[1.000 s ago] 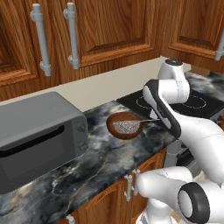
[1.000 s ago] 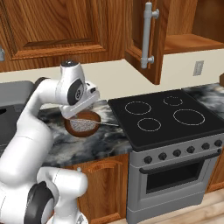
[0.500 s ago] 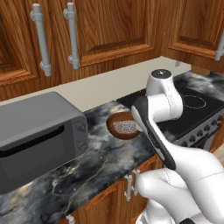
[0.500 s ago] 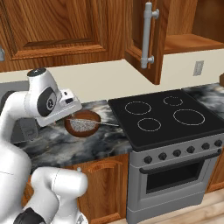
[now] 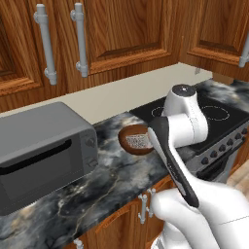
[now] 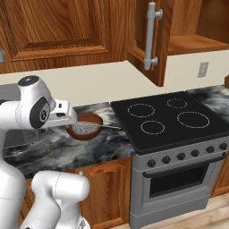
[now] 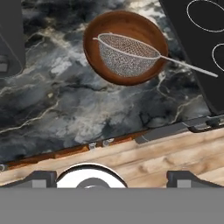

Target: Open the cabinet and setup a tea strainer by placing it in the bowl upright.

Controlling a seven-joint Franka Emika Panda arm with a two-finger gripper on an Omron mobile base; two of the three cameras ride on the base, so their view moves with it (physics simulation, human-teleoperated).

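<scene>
The dark wooden bowl point(image 7: 131, 24) sits on the marble counter beside the stove. The tea strainer point(image 7: 127, 59) rests in it with its mesh basket mouth-up and its thin handle sticking out over the rim toward the stove. Both also show in the base views: the bowl point(image 5: 127, 133) point(image 6: 91, 118) and the strainer point(image 5: 137, 142) point(image 6: 83, 129). The cabinet point(image 6: 192, 27) above the stove has its door point(image 6: 138, 40) swung open. My gripper point(image 7: 113, 177) is open and holds nothing. It hangs back from the bowl, above the counter's front edge.
A grey microwave point(image 5: 41, 151) stands on the counter left of the bowl. The black stove top point(image 6: 172, 118) lies to its right. Two closed wall cabinet doors with bar handles point(image 5: 80, 41) hang above the microwave. My white arm point(image 5: 182, 126) stands just in front of the bowl.
My arm has pulled back from over the bowl toward the counter's front edge. The strainer stays in the bowl. The gripper has stayed open.
</scene>
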